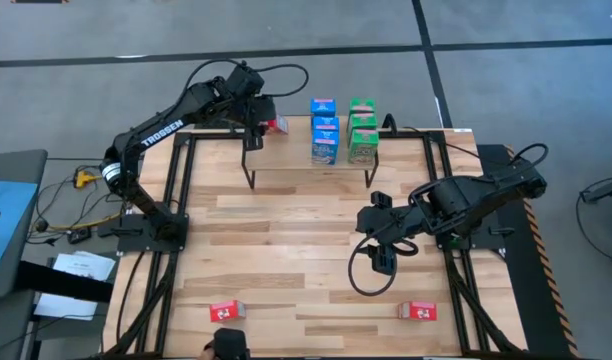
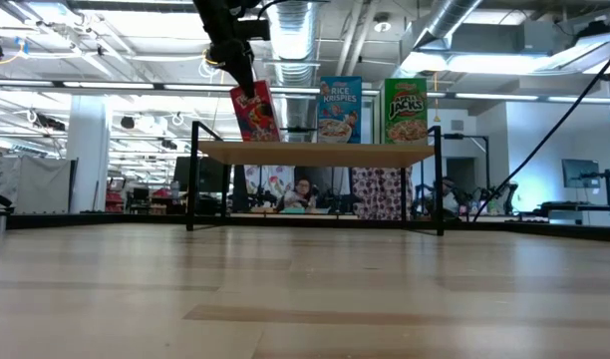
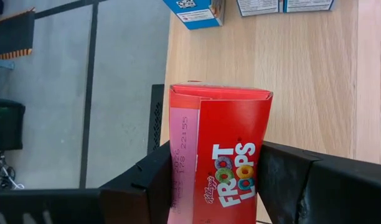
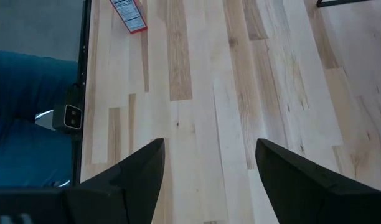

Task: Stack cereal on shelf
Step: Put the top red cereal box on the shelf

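Left gripper (image 1: 258,122), in the upper left of the high view, is clamped on a red cereal box (image 3: 223,149) and holds it tilted over the left end of the shelf (image 2: 315,154); it seems to touch the top. Blue boxes (image 1: 323,130) and green boxes (image 1: 362,130) stand on the shelf. Right gripper (image 4: 209,180) hangs with fingers apart over the table (image 1: 286,250) at right centre. Two more red boxes (image 1: 226,312) lie near the bottom edge.

"Froot Loops" on red box (image 3: 231,168), "Rice Krispies" on blue box (image 2: 339,110), "Jacks" on green box (image 2: 406,111), "TROSSEN" on left arm (image 1: 162,133)
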Robot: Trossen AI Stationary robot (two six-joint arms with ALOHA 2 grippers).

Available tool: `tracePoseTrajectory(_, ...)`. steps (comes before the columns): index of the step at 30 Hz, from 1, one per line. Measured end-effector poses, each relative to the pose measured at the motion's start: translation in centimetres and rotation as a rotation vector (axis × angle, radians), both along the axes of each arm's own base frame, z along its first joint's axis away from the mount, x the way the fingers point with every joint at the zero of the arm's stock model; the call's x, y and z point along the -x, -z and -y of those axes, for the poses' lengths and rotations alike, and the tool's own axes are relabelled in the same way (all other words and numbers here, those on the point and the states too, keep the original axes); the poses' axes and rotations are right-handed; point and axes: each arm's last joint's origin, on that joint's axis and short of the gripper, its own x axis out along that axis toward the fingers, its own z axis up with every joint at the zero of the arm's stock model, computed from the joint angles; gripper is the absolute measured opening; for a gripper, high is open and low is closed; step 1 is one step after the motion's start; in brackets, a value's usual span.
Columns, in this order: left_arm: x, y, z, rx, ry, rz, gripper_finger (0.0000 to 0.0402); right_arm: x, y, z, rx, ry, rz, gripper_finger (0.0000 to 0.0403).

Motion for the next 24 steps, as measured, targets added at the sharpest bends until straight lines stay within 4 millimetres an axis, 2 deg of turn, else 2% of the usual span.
tracePoseTrajectory(16, 0.06, 0.02, -0.06, 0.012, 0.009, 0.006, 0.0175, 0.00, 0.00, 0.00, 0.000, 0.000, 0.000, 0.0276)
tracePoseTrajectory(24, 0.43, 0.10, -0.39, 0.029, 0.002, 0.003, 0.0195, 0.00, 0.00, 0.00, 0.000, 0.000, 0.000, 0.0276)
